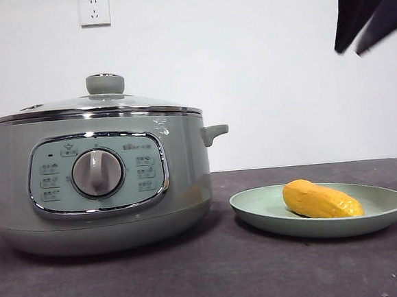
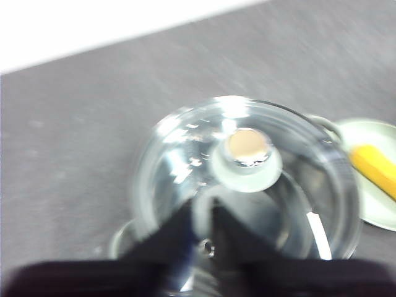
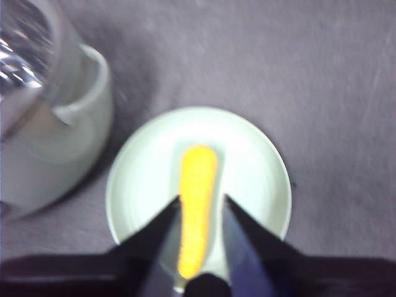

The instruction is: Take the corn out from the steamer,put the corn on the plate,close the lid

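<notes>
Two tools raised, left tool (image 2: 199, 213) narrowly parted over lid (image 2: 185, 167), right tool (image 3: 199, 207) spread, empty, above corn (image 3: 197, 204) on plate (image 3: 260, 167)

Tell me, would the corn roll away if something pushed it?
Probably a bit. The corn is round with tapered ends, so a sideways nudge might roll it. The plate has a raised rim that would likely stop it. It looks smooth, maybe slippery.

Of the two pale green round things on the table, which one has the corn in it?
The plate, the shallow open dish beside the steamer; the corn lies on it, while the steamer is taller and closed under its glass lid.
</notes>
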Robot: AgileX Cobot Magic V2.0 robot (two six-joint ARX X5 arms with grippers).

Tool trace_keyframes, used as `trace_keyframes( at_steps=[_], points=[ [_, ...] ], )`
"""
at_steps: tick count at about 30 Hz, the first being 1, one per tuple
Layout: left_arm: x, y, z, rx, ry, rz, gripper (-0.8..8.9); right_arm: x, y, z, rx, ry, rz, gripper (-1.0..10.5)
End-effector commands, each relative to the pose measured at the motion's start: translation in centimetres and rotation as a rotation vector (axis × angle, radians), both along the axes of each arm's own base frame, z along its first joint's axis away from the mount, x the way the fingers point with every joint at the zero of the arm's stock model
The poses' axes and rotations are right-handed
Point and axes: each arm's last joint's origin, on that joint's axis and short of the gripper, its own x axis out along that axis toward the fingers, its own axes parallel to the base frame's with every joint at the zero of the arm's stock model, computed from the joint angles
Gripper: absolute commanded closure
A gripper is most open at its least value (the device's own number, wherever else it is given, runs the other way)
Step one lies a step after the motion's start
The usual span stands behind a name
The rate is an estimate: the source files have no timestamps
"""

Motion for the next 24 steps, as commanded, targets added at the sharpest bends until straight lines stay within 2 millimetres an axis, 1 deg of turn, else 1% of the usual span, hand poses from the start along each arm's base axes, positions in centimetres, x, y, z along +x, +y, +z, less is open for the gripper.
trace_keyframes(
  at_steps=[1, 3, 4, 6, 8, 11, 13, 15, 18, 24],
  points=[
    [-1.2, 0.6, -3.1, -0.024, -0.011, 0.039, 8.22, -1.6, -0.1, -0.1, 0.032, -0.088, 0.038, 9.6],
    [-2.3, 1.2, -5.8, -0.052, -0.038, 0.05, 8.22, -3.4, -0.5, -0.8, 0.074, -0.185, 0.048, 9.6],
    [-2.8, 1.4, -6.8, -0.059, -0.048, 0.051, 8.22, -4.1, -0.8, -1.4, 0.081, -0.22, 0.043, 9.6],
    [-3.5, 1.8, -8.1, -0.064, -0.065, 0.057, 8.22, -5.2, -1.3, -2.6, 0.092, -0.268, 0.031, 9.6],
    [-4.3, 2.2, -9.1, -0.072, -0.09, 0.064, 8.22, -6.3, -1.8, -4.3, 0.12, -0.308, 0.008, 9.6],
    [-5.1, 2.6, -9.6, -0.084, -0.116, 0.067, 8.22, -7.4, -2.7, -6.5, 0.154, -0.325, -0.059, 9.6],
    [-5.2, 2.7, -9.6, -0.083, -0.113, 0.067, 8.19, -7.8, -3.1, -7.1, 0.177, -0.306, -0.142, 9.5],
    [-5.2, 2.7, -9.8, -0.076, -0.1, 0.067, 8.17, -7.9, -3.4, -7.2, 0.212, -0.29, -0.252, 9.4],
    [-5.3, 2.7, -10.0, -0.065, -0.077, 0.064, 8.16, -7.9, -3.6, -7.2, 0.26, -0.298, -0.346, 9.4],
    [-5.3, 2.7, -10.1, -0.059, -0.067, 0.066, 8.17, -7.9, -3.6, -7.2, 0.263, -0.293, -0.349, 9.4]
  ],
)
